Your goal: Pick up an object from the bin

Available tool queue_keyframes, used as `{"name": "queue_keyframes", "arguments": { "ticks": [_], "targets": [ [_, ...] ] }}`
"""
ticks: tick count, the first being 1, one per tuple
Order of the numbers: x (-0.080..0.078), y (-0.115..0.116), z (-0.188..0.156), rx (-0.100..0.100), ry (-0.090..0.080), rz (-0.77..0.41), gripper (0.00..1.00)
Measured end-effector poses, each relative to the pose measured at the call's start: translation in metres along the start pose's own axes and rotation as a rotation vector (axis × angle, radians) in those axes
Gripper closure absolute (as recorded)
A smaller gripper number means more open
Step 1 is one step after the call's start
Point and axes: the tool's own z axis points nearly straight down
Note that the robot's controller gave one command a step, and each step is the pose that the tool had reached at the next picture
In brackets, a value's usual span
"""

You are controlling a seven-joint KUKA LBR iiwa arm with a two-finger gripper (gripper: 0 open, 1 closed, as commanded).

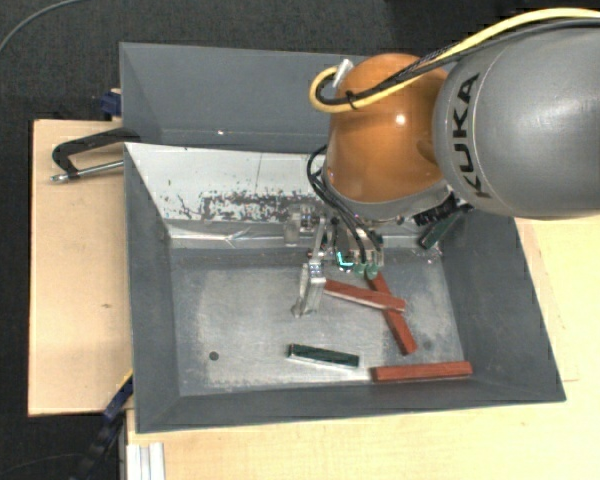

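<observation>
Status: pick not complete.

1. Position of the arm. The arm enters from the right. Its orange wrist cover (380, 128) stands over the far middle of the grey metal bin (150, 268). The pincer (320, 283) is lowered to the bin floor, just left of centre.

2. Pincer state. It cannot be determined whether the pincer is released or clenched, as the wrist hides much of it. No thing is visibly grasped.

3. Nearest things. A red stick (360, 295) lies flat on the floor, with its left end just beside the pincer. A second red stick (398, 326) crosses it at the right and runs toward the near wall.

4. Other contents. A third red stick (420, 371) lies along the near wall at the right. A dark green stick (323, 356) lies near the middle of the near wall. A small dark speck (213, 357) lies at the near left.

5. Judgement. The descent appears done, and every thing rests on the floor. Remaining steps: secure one thing, probably the nearest red stick, then raise it clear of the bin.
</observation>
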Motion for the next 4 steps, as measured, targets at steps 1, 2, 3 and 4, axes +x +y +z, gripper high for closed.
{"name": "queue_keyframes", "arguments": {
  "ticks": [1, 2, 3, 4],
  "targets": [
    [0.049, -0.036, 0.13, 0.002, 0.001, -0.239, 0.0],
    [0.047, -0.035, 0.127, 0.0, -0.006, -0.239, 1.0],
    [0.031, 0.016, 0.019, 0.0, -0.013, -0.46, 1.0],
    [0.034, 0.015, -0.023, 0.001, -0.017, -0.469, 1.0]
  ]
}}
